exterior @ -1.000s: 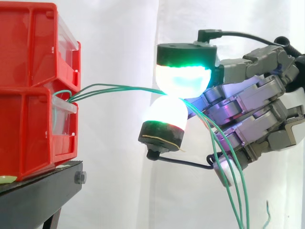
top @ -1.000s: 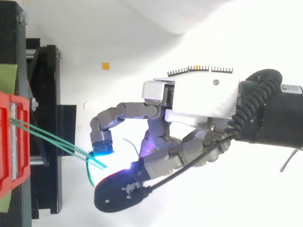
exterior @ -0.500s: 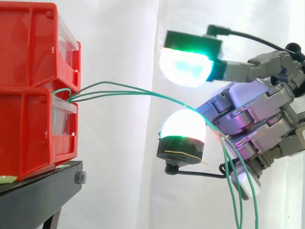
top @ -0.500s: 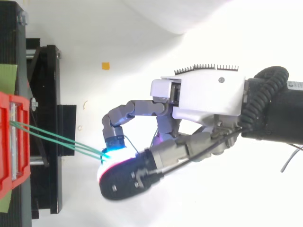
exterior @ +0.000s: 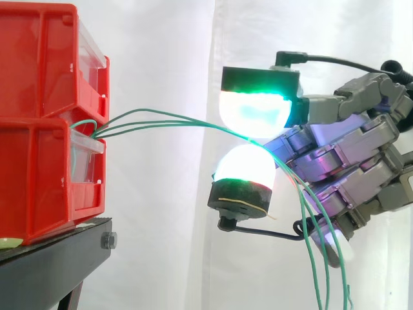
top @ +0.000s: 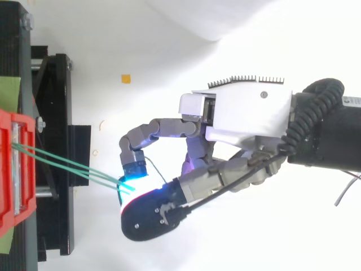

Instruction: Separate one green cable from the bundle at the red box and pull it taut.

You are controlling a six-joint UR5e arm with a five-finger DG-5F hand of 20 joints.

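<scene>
Several thin green cables (exterior: 161, 120) leave the front of the lower red box (exterior: 45, 174) and run right in a loose bundle. They pass between a green-glowing fingertip pad (exterior: 253, 110) above and a white-glowing thumb pad (exterior: 245, 166) below. The two pads almost meet, with the cables in the narrow slit between them. Past the pads the cables drop down in front of my hand (exterior: 348, 161). From above, the cables (top: 62, 165) slant from the box to the pads of my hand (top: 242, 118). The other fingers are curled.
A second red bin (exterior: 45, 58) sits on top of the lower one, both on a black stand (exterior: 51, 258) at the left. A small orange marker (top: 126, 78) lies on the white surface. A white curtain hangs behind.
The pads pinched the cables a second ago, then spread wide apart as the hand drew back right. Now they have come together again on the cables.
</scene>
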